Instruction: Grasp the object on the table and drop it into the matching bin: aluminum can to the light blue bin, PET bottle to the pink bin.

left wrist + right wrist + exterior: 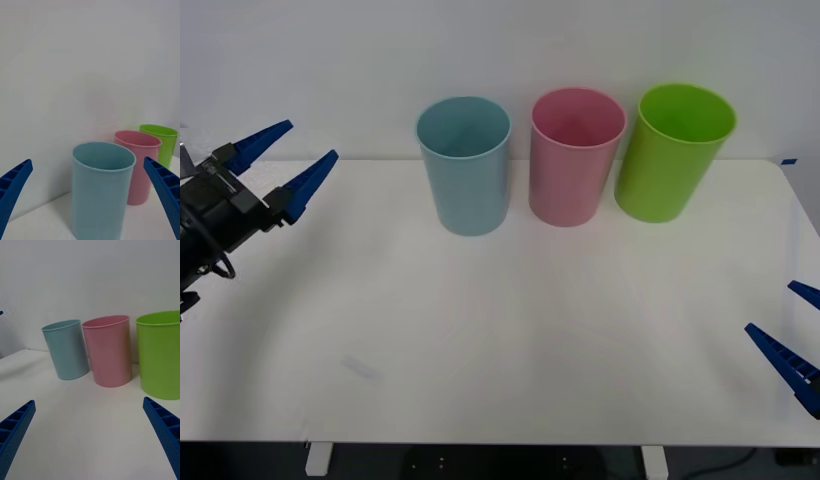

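Note:
The aluminum can and the PET bottle are out of view. The light blue bin (468, 170) (67, 352) (101, 195) stands upright at the back of the white table (500, 330), with the pink bin (572, 165) (109, 352) (142, 176) close on its right. My left gripper (312, 140) (88, 160) hovers open and empty above the table's left side, raised and pointing toward the light blue bin. Raised above the table's front right edge, my right gripper (770, 307) (88, 401) is open too, with nothing between its fingers.
A lime green bin (670, 155) (159, 356) (165, 142) stands to the right of the pink one, completing the row along the back wall. The wide tabletop in front of the bins is bare white surface.

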